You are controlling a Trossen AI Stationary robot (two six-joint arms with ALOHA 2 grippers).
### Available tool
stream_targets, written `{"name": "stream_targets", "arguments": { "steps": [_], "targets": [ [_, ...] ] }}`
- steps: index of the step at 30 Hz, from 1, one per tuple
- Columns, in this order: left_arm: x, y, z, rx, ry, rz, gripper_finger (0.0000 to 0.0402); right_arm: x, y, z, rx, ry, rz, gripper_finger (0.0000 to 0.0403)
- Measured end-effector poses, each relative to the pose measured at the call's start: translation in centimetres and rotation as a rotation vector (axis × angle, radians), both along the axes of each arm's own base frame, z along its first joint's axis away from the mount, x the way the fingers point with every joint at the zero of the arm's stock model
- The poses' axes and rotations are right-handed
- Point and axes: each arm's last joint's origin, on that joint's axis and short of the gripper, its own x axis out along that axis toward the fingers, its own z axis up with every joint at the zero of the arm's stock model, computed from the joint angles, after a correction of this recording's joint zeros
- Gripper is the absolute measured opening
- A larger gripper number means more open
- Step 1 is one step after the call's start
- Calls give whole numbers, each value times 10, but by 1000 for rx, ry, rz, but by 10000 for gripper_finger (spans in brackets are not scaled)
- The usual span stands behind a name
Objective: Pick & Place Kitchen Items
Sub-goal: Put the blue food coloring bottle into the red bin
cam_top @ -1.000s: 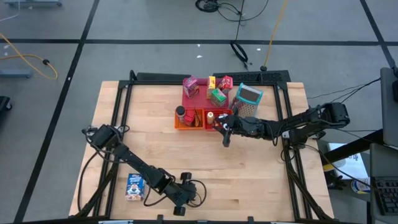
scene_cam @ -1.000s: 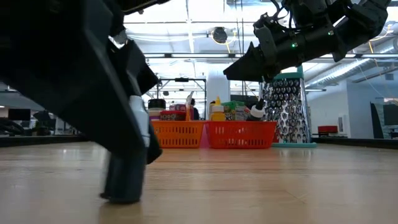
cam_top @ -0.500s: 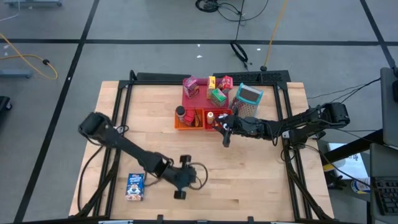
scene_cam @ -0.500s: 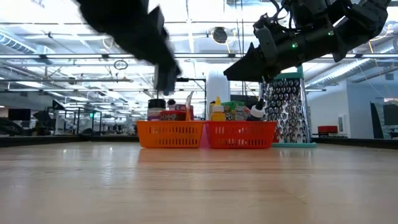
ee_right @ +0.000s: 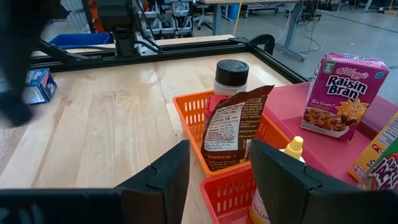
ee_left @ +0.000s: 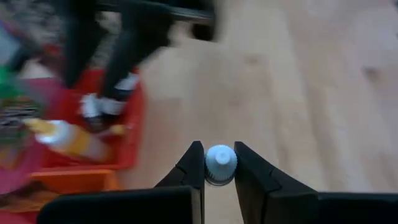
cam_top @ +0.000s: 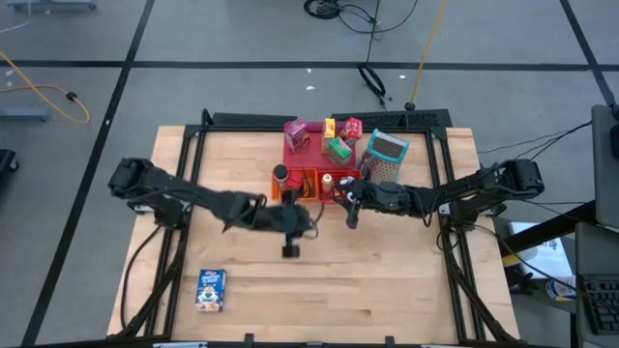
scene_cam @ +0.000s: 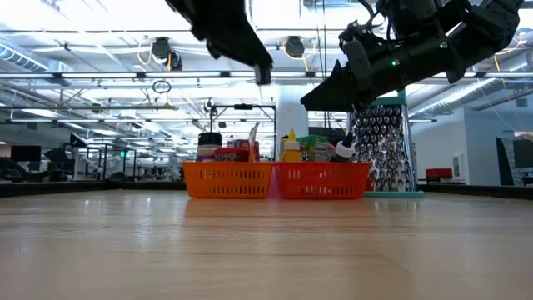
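Small white-capped bottle point(ee_left: 219, 163) sits pinched in the left claw point(cam_top: 290, 248) above the pale wooden desk point(cam_top: 387, 280); right claw point(cam_top: 352, 218) spread beside the orange bins point(cam_top: 300, 186), a workshop hall behind.

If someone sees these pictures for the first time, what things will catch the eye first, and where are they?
The left gripper hangs above the middle of the table, shut on a small white-capped bottle. Just beyond it, the orange bin and the red bin stand side by side, full of toy groceries, with the open right gripper hovering beside the red one. A lone blue box lies apart near the table's front left.
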Motion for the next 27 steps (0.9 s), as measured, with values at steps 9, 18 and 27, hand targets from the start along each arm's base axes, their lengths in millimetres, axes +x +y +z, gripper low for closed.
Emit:
{"name": "stream_targets", "arguments": {
  "steps": [9,18,27],
  "targets": [
    [9,71,1,-51,-12,140,41,0,0,0,0,5,0,160],
    [16,113,3,-127,-99,150,41,0,0,-1,0,9,0,160],
    [30,126,-13,-149,-130,129,41,0,0,-1,0,16,0,160]
  ]
}}
